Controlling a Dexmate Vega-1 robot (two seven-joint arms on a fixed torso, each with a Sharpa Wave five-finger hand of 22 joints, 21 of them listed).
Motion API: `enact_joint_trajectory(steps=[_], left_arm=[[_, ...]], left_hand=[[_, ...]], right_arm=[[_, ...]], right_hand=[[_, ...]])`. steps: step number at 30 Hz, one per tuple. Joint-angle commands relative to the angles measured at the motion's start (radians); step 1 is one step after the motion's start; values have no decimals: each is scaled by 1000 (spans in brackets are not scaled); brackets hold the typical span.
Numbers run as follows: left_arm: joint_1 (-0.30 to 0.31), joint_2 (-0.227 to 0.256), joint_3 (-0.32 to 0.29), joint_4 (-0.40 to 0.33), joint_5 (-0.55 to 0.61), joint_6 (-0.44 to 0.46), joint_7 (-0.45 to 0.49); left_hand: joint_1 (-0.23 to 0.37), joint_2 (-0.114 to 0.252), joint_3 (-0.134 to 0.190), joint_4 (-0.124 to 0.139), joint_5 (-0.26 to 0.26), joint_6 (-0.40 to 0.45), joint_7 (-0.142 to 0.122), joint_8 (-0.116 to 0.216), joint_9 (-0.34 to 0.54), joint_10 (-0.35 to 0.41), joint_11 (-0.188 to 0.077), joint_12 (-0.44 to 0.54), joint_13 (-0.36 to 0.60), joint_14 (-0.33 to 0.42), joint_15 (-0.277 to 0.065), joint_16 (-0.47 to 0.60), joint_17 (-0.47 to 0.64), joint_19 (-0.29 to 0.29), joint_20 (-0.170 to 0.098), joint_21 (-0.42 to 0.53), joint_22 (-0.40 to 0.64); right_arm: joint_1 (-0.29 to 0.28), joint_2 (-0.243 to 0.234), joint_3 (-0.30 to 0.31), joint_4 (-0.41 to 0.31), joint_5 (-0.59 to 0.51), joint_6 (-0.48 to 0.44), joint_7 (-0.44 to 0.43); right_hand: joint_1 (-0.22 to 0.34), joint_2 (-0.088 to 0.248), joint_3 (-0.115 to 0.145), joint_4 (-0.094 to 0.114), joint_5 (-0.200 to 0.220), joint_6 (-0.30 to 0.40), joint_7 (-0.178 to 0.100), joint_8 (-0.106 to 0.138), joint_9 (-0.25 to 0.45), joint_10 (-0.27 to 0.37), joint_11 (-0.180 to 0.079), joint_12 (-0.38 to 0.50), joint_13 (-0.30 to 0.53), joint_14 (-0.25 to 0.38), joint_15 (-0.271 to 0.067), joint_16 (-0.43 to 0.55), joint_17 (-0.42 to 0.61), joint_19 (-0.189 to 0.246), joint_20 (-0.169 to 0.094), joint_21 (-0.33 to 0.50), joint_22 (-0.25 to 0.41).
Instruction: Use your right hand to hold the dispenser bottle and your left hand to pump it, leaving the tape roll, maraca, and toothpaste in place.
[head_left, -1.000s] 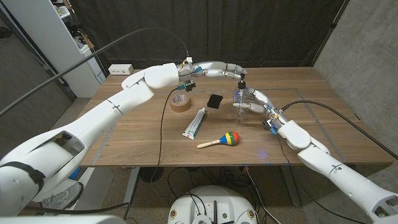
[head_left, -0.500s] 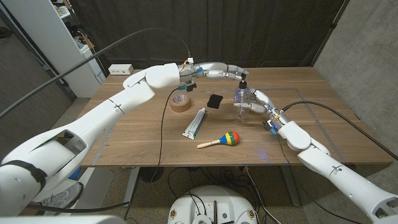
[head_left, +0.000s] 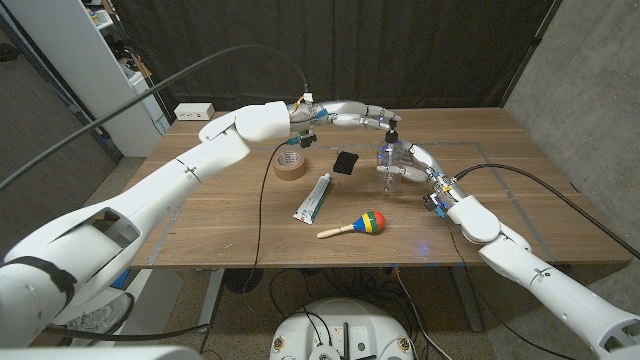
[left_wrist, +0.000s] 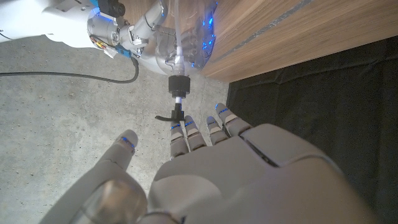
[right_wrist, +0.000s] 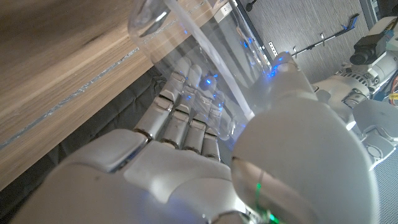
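The dispenser bottle is held up above the tabletop wrapped in the right hand, whose fingers curl round its clear body, while the left hand hangs just above the black pump head with its fingers spread and nothing in them. To pump well, I'd say the left fingers should press straight down on the head while the right keeps the bottle upright. Nothing blocks the way: the tape roll, toothpaste, maraca and a small black block lie off beyond the bottle from the right hand.
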Motion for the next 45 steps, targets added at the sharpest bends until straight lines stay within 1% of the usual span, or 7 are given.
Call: enact_joint_trajectory(steps=[1,7,14,19,23,31,45], left_arm=[[-11,-3,15,10,13,-6,-26],[-11,-3,20,12,3,2,-44],[-9,-1,24,12,0,14,-56],[-13,0,29,16,-4,17,-69],[-20,0,35,23,-3,13,-82],[-26,-3,45,34,-3,15,-97],[-23,4,51,27,2,35,-111]], left_hand=[[0,68,1,5,6,22,18,6,5,8,15,7,0,15,-159,5,-1,15,-127,7,1],[0,68,2,6,7,20,23,4,5,4,21,5,0,18,-158,4,-2,17,-129,7,1],[0,67,2,7,7,18,26,3,5,3,22,4,0,22,-156,4,-2,17,-129,7,1],[0,66,3,9,7,11,28,0,5,4,28,4,0,27,-155,4,-2,17,-129,6,1],[0,66,3,10,7,9,29,-1,5,4,26,3,0,29,-153,4,-2,17,-129,6,2],[-1,65,3,12,7,10,33,0,6,8,34,4,0,36,-149,5,-2,17,-129,5,2],[-1,64,4,15,7,13,37,1,6,7,34,3,0,35,-145,2,-1,12,-132,3,2]], right_arm=[[-11,-3,9,-14,2,5,-8],[-15,-1,13,-17,8,8,-10],[-18,8,18,-16,6,15,-22],[-15,14,18,-6,5,25,-23],[-14,17,19,-6,5,24,-25],[-15,20,22,-8,8,25,-26],[-15,22,24,-8,15,29,-22]], right_hand=[[87,91,14,9,5,65,-60,6,1,102,-95,3,7,54,-197,-5,5,2,-7,4,3],[88,95,15,12,6,59,-60,6,-1,100,-98,0,9,56,-197,-9,6,0,-8,3,4],[94,104,16,13,7,81,-67,16,-3,123,-105,5,8,74,-199,-3,13,-2,-16,2,3],[111,110,24,7,10,98,-77,25,-6,136,-110,8,11,76,-202,-11,13,2,-49,3,3],[119,113,25,5,11,105,-81,29,-7,146,-106,10,11,88,-204,-7,18,6,-59,5,3],[125,114,24,6,11,109,-79,32,-9,153,-107,12,16,97,-202,-6,22,10,-62,6,3],[133,114,24,6,12,117,-77,39,-12,163,-106,14,23,105,-200,-10,26,9,-65,6,3]])
